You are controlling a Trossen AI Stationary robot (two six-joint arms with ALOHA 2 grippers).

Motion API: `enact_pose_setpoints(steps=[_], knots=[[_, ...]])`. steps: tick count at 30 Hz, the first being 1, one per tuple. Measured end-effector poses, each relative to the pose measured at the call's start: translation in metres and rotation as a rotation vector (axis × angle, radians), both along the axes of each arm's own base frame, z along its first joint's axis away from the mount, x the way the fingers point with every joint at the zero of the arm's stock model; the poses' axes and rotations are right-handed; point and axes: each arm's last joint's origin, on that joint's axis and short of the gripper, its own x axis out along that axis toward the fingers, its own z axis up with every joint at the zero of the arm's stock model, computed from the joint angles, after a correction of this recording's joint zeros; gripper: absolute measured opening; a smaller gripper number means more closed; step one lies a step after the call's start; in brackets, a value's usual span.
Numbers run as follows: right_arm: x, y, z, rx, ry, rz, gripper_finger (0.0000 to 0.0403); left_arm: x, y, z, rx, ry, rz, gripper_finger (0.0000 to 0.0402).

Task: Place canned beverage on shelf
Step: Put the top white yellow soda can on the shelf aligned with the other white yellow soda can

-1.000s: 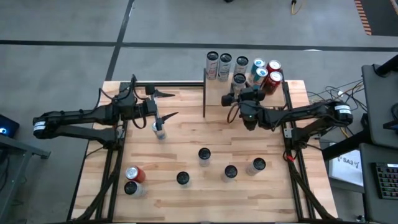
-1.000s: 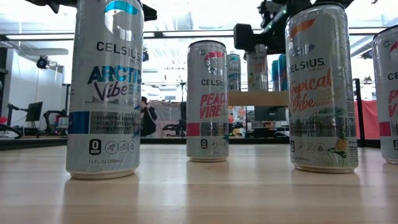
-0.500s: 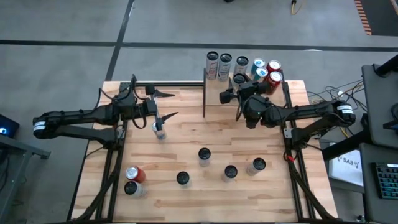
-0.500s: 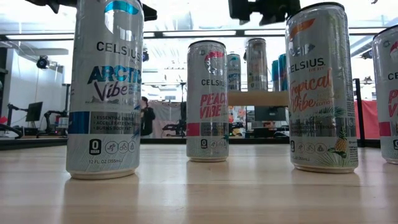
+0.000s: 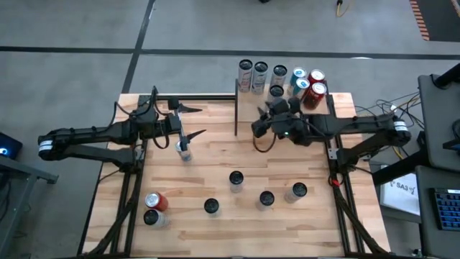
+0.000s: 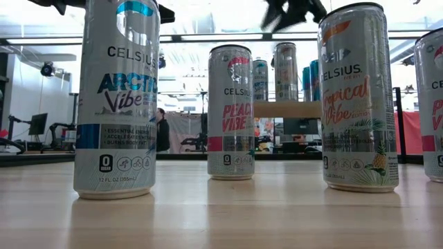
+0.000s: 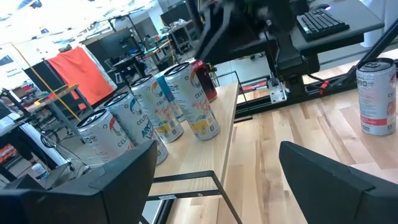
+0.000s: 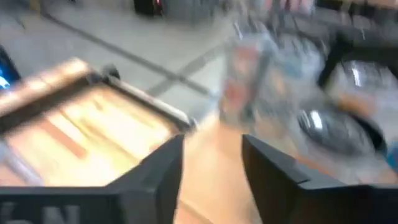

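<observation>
Eight cans are counted on the shelf (image 5: 248, 108), the small light-wood board with black posts at the far edge of the tabletop (image 5: 215, 180), ranged along its far side. The right end effector (image 5: 260, 126) is seen just in front of the shelf, over its near edge; nothing is held between its fingers, which stand a narrow gap apart in the right wrist view. The placing step is judged complete for one can, and the right end effector is judged to be staying at the shelf. The left end effector (image 5: 195, 121) hangs with fingers spread wide and empty over the left part of the tabletop, a can (image 5: 185, 150) standing just near of it. Six more cans are left on the near half.

For the next move, the right end effector is to close empty and go back to the can just placed on the shelf; of the loose cans, the one beside the left end effector is judged the readiest.

In the low view "CELSIUS ARCTIC Vibe" is read on the left can (image 6: 116, 97), "CELSIUS PEACH VIBE" on the middle can (image 6: 230, 111), and "CELSIUS Tropical Vibe" on the right can (image 6: 356, 97).
</observation>
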Motion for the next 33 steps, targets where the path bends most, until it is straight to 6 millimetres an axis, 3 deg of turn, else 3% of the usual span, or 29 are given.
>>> enact_pose_setpoints(steps=[6, 8, 18, 25, 33], knots=[[-0.018, -0.007, -0.018, 0.136, 0.123, -0.148, 0.0039, 0.0, 0.0, 0.0, 0.0, 0.0, 0.0, 0.0323], [-0.019, -0.01, -0.021, 0.14, 0.124, -0.163, 0.0017, 0.0, 0.0, 0.0, 0.0, 0.001, 0.0, 0.0323], [-0.004, -0.033, -0.024, 0.103, 0.126, -0.161, 0.0013, 0.0, 0.0, 0.0, 0.002, 0.002, 0.0, 0.0323], [-0.01, -0.055, -0.024, 0.103, 0.139, -0.237, 0.0012, 0.0, 0.0, -0.001, 0.003, 0.003, -0.001, 0.0323], [-0.01, -0.056, -0.023, 0.11, 0.15, -0.206, 0.0012, 0.0, 0.0, -0.001, 0.01, 0.005, -0.001, 0.0323]])
